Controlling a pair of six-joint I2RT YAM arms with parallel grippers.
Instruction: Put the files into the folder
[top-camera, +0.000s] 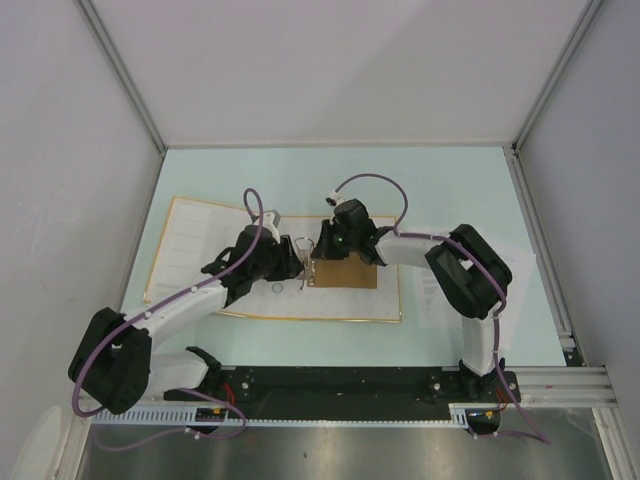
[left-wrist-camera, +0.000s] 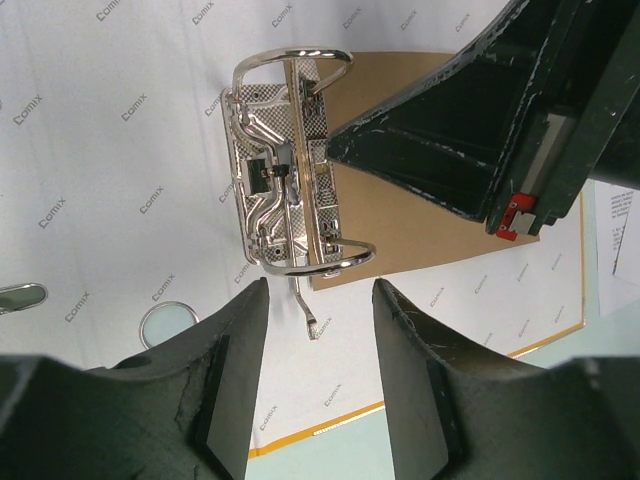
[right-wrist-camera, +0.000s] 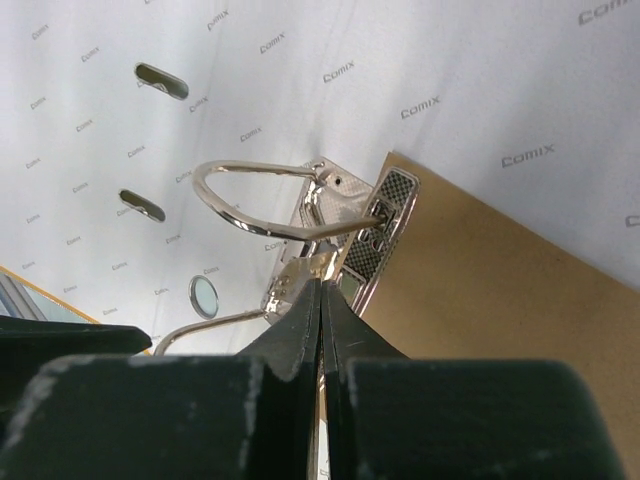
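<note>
Folder (top-camera: 190, 240) lies open, white printed lining, arched chrome ring clip (left-wrist-camera: 285, 170); I see right gripper (right-wrist-camera: 320, 300) pressed together, left gripper (left-wrist-camera: 320, 290) apart

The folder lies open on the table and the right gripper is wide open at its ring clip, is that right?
Not quite: the right gripper is shut, fingers pressed together, at the ring clip of the open folder. The right wrist view shows it.
</note>
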